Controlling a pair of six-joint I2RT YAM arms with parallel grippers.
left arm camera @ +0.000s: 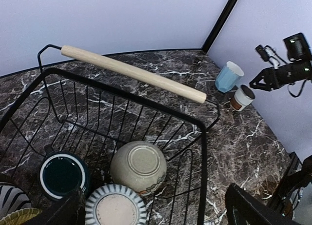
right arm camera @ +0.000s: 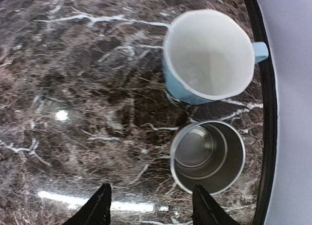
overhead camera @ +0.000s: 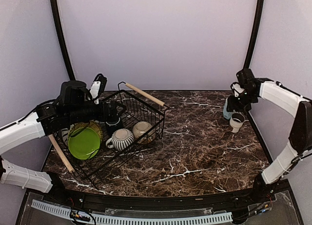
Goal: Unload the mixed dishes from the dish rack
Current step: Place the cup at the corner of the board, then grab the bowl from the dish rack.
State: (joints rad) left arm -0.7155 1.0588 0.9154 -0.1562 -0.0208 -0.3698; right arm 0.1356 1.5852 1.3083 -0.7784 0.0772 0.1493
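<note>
The dish rack point(overhead camera: 146, 104), a black wire basket with wooden handles, stands at the left. It holds a lime green plate point(overhead camera: 84, 143), an olive-yellow plate point(overhead camera: 95, 128), a dark teal mug point(left arm camera: 62, 175), a striped mug point(left arm camera: 116, 206), an upturned cream bowl point(left arm camera: 139, 165) and the edge of a black-and-white striped plate point(left arm camera: 10, 199). My left gripper point(overhead camera: 116, 111) hovers open and empty over the rack, above the mugs. The light blue cup point(right arm camera: 209, 54) and small white cup point(right arm camera: 207, 156) stand on the table at the far right. My right gripper point(right arm camera: 151, 208) is open and empty just above them.
The dark marble table point(overhead camera: 195, 147) has a black raised rim point(right arm camera: 265, 112) close beside the two cups. The rack's far wooden handle point(left arm camera: 131, 72) lies across the left wrist view. Curved black poles point(overhead camera: 253, 30) stand at the back corners.
</note>
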